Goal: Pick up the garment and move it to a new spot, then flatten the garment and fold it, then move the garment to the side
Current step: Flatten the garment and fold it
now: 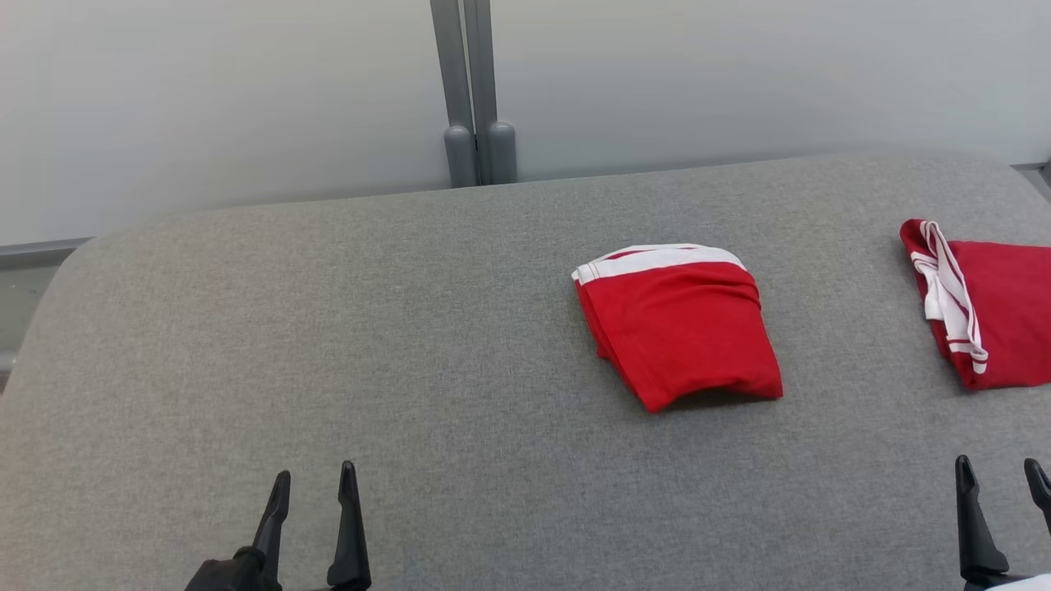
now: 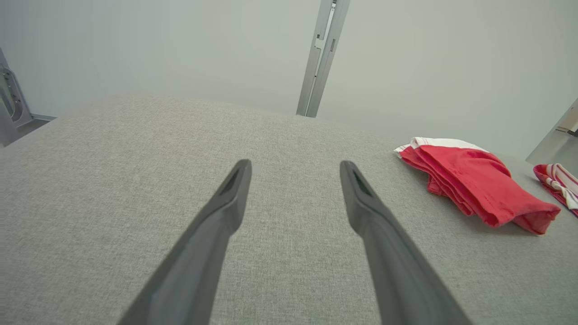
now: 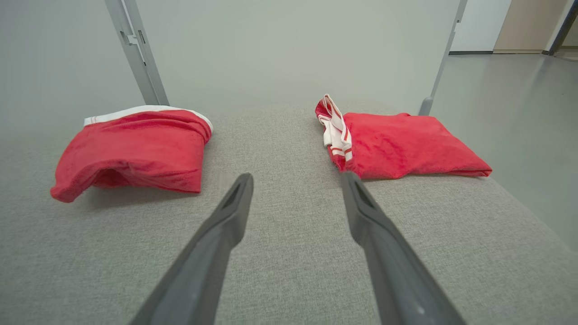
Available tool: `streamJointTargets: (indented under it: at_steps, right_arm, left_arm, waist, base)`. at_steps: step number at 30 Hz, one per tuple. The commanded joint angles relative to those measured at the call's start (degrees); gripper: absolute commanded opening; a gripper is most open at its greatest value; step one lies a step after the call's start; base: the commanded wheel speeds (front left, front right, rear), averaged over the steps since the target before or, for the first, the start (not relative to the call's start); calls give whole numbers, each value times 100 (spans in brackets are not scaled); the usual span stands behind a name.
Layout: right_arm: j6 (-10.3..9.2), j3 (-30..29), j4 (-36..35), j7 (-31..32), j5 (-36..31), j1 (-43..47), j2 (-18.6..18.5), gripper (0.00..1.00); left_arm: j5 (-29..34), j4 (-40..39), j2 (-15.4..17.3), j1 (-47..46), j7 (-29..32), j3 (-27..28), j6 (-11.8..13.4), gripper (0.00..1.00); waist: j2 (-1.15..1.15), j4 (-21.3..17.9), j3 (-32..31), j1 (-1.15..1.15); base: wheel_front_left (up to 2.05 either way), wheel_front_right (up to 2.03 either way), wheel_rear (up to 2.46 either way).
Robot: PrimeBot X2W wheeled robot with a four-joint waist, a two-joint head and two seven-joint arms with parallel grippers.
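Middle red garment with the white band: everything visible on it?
The middle garment is red, soft-looking cloth with a white band along its far edge. Folded into a compact, layered packet, its near fold puffs up, leaving a gap. It lies on the grey fabric table, right of centre, apart from the second red garment. Only the table touches it.

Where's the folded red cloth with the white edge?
In the head view, the folded red garment lies right of centre on the grey surface, with a second red garment to its right.
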Motion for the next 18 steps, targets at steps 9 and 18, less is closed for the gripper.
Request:
streamJointTargets:
  at_steps: [9, 18]
  right_arm:
    - [-1, -67, -267, -24, -168, 59, 177, 100]
    - [-1, 29, -411, -24, -245, 98, 140, 100]
  left_arm:
    - [144, -72, 14, 140, -15, 89, -73, 100]
    - [165, 73, 14, 217, -15, 152, -135, 100]
  waist:
    - [0, 51, -3, 0]
    - [0, 171, -72, 0]
  base:
    - [0, 0, 0]
    - [0, 0, 0]
